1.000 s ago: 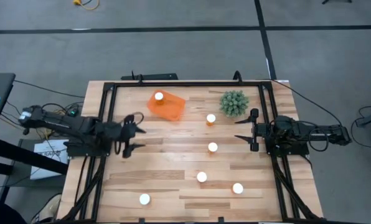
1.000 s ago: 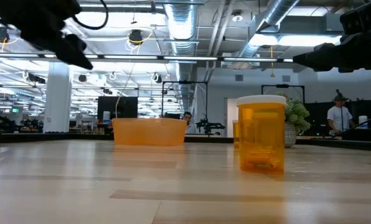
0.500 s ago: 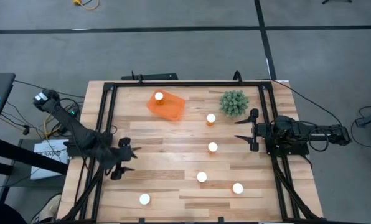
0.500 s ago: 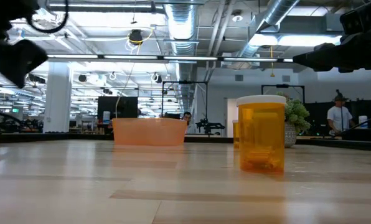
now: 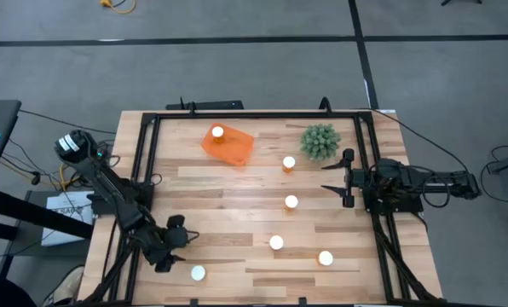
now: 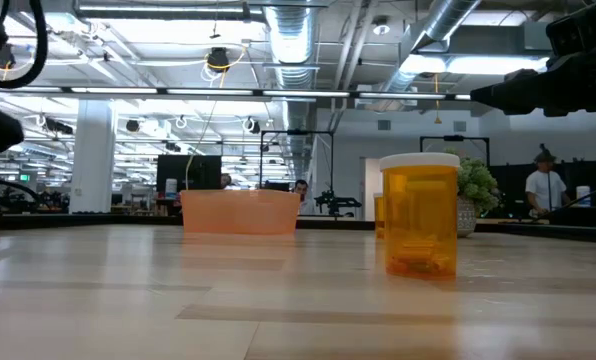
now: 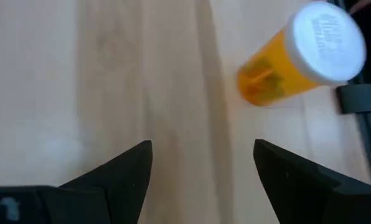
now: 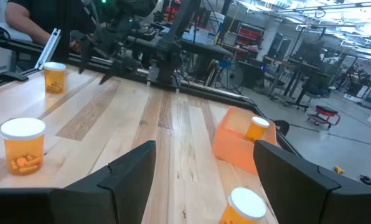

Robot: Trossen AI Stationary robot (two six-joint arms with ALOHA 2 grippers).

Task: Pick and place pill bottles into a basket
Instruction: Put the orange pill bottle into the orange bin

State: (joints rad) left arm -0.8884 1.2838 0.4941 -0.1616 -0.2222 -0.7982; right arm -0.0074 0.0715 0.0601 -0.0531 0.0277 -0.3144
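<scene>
Orange basket (image 5: pixel 229 145) sits at the table's far side, one pill bottle (image 5: pixel 217 132) inside; five others stand scattered on the wood. Left gripper (image 5: pixel 179 240), fingers wide, hovers near the front-left bottle (image 5: pixel 198 273). Right gripper (image 5: pixel 343 178) waits, spread wide.

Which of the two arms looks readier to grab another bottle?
The left. Its open gripper hangs right beside the front-left pill bottle, while the right gripper waits at the table's far right edge.
</scene>
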